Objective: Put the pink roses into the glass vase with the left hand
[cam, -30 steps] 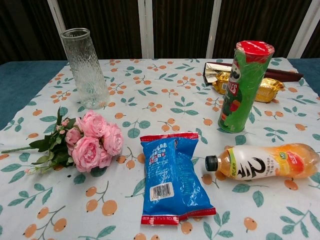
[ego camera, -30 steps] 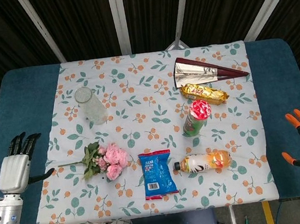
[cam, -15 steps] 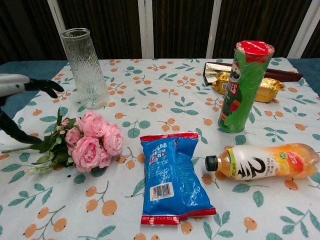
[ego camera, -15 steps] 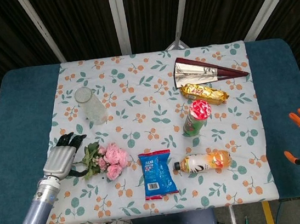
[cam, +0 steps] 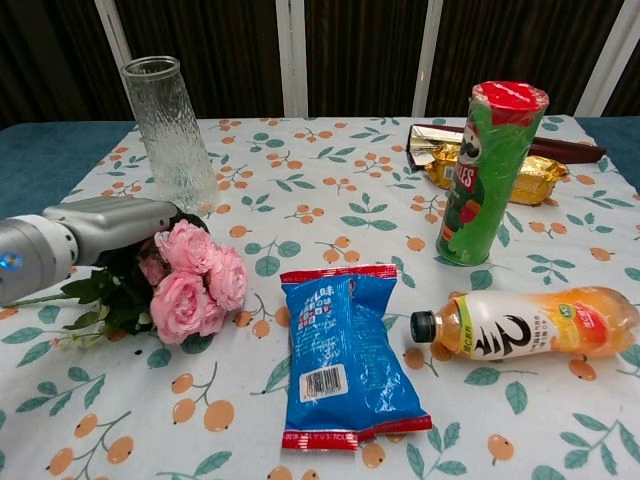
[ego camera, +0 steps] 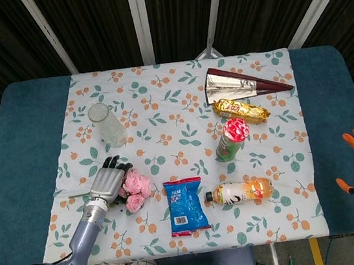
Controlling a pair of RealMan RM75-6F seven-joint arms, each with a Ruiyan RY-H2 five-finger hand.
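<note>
Left hand (ego camera: 108, 182) over pink roses (cam: 195, 277), floral tablecloth (ego camera: 161, 108)

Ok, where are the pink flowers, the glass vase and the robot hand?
pink roses (cam: 195, 285), chest view, on the blooms.
glass vase (cam: 170, 140), chest view, mid wall.
left robot hand (ego camera: 107, 181), head view, its back.

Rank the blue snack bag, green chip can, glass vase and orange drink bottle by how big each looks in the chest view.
1. Blue snack bag, nearest the camera, so perhaps flattered.
2. Green chip can, glass vase and orange drink bottle look too alike to rank; the vase stands farthest back.
</note>
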